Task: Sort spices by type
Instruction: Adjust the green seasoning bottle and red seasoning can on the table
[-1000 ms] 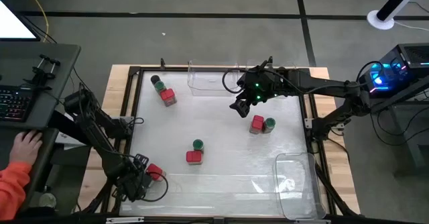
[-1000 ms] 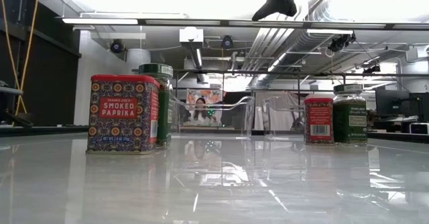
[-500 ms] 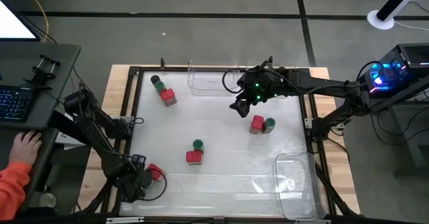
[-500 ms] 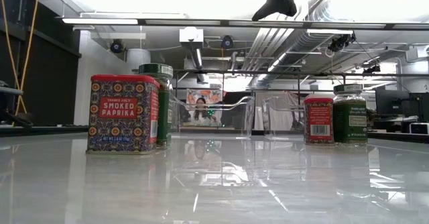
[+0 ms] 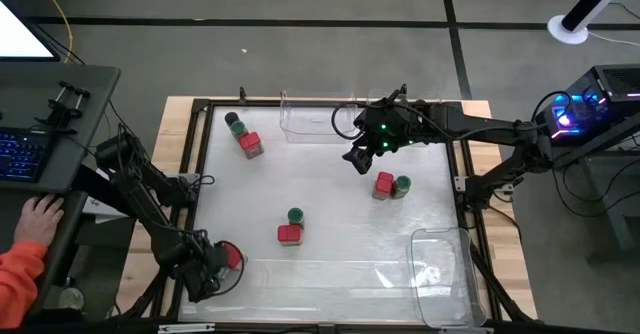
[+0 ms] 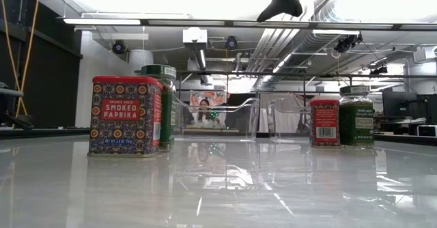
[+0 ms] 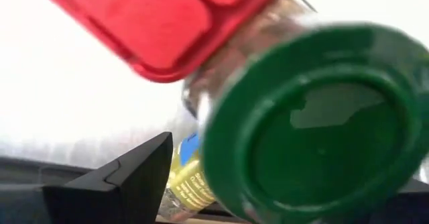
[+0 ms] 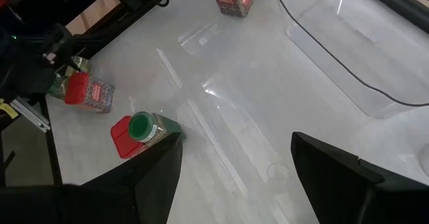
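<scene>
Several spice jars stand in pairs on the white table: a red-capped one (image 5: 250,144) by a green-capped one (image 5: 236,126) at the far left, red (image 5: 383,185) and green (image 5: 402,184) at the right, and green (image 5: 295,215) and red (image 5: 289,235) in the middle. My left gripper (image 5: 205,266) is at the near left corner, on a green-capped jar (image 7: 315,123) beside a red-capped jar (image 5: 232,256). My right gripper (image 5: 358,160) hovers open and empty above the table's far middle. My left gripper has the green-capped jar between its fingers. One finger (image 7: 120,180) lies against the jar's labelled side (image 7: 188,177); the cap hides the other finger. The jar is tilted with its cap toward the wrist camera. Whether it rests on the table does not show.
A clear plastic bin (image 5: 310,119) stands at the far edge and another (image 5: 440,274) at the near right corner. A person's hand (image 5: 40,214) rests at a desk left of the table. The table is bare between the jar pairs.
My left gripper has shifted slightly toward the table's near edge.
</scene>
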You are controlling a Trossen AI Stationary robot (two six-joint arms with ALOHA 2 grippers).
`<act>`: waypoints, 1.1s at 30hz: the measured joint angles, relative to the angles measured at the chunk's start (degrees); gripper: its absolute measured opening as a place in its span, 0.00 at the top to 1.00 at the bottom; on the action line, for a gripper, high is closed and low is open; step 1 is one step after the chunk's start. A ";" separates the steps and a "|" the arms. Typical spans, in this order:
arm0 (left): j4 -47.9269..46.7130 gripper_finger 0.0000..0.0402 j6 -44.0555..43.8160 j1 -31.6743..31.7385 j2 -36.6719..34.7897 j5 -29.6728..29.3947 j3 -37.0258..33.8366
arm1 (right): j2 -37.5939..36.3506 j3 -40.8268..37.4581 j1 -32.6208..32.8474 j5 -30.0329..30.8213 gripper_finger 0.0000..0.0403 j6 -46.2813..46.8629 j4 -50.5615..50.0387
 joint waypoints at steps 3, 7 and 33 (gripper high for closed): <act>-0.46 0.26 -5.31 0.00 0.00 -0.68 0.01 | 0.00 0.00 0.00 0.00 0.32 -0.01 0.00; -3.13 0.26 -11.74 0.60 0.00 -1.54 0.01 | 0.00 0.00 0.00 0.01 0.32 -0.02 0.00; -5.51 0.26 4.74 16.01 -2.09 -5.50 0.51 | 0.00 0.00 0.00 0.01 0.32 -1.54 -0.02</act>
